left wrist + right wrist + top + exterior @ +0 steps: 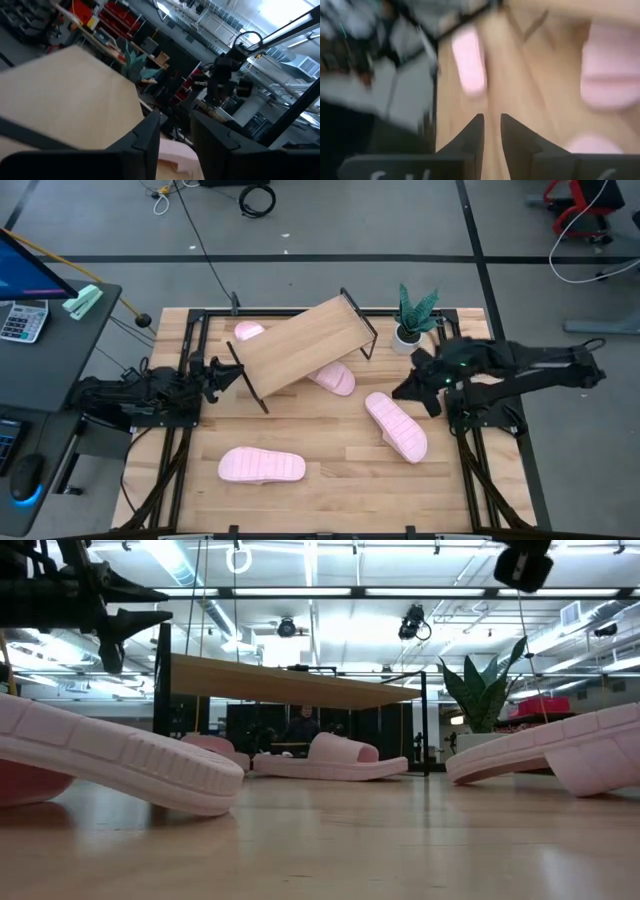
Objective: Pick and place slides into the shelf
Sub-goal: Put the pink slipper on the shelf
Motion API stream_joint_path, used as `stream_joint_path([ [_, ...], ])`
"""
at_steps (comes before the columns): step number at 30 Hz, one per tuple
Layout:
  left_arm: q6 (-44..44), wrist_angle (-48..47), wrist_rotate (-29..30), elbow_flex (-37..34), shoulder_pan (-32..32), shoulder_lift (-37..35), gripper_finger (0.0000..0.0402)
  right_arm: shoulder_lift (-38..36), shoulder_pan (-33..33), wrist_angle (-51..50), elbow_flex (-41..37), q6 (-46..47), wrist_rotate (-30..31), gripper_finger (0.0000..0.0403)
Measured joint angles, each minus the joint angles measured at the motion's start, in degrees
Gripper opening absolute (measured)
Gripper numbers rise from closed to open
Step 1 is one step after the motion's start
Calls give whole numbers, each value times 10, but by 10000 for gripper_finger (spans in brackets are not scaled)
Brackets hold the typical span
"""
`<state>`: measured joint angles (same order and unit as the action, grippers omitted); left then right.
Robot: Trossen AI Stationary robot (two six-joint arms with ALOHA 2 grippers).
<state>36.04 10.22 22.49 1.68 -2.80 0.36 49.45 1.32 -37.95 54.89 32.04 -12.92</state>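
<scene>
Pink rubber slide sandals loose on wooden tabletop; two more under slanted light-wood shelf. Likely light, flexible, grippy; wide strap best hold. Left gripper beside shelf edge, fingers slightly parted, empty. Right gripper near table's right side, narrow gap, empty.

Slides: pale pink rubbery, matt, ribbed soles. Shelf: smooth light-wood board, matt, on thin black metal frame. Table: planked wood, slight sheen in low view. Plant pot: white, smooth. Both arms: dark matt plastic/metal.
</scene>
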Motion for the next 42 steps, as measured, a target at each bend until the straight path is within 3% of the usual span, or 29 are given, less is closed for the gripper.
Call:
stream_joint_path([
  [5, -11, -1, 6, 13, 1, 0, 141, 113, 0, -256, 127, -23, -44, 73],
  [9, -8, -2, 6, 21, 1, 0, 153, 146, 0, -377, 143, -19, -59, 73],
  [17, -120, -2, -4, 58, -7, 0, 165, 105, 7, -372, 84, 90, -76, 73],
  [24, -196, -13, -4, 116, -7, 7, 168, 42, 71, -347, 36, 201, -76, 73],
  [36, -187, -76, -25, 195, -7, 131, 179, -21, 208, -237, -75, 407, -25, 73],
  [42, -183, -73, -43, 205, -7, 177, 178, -19, 279, -206, -95, 456, -7, 73],
])
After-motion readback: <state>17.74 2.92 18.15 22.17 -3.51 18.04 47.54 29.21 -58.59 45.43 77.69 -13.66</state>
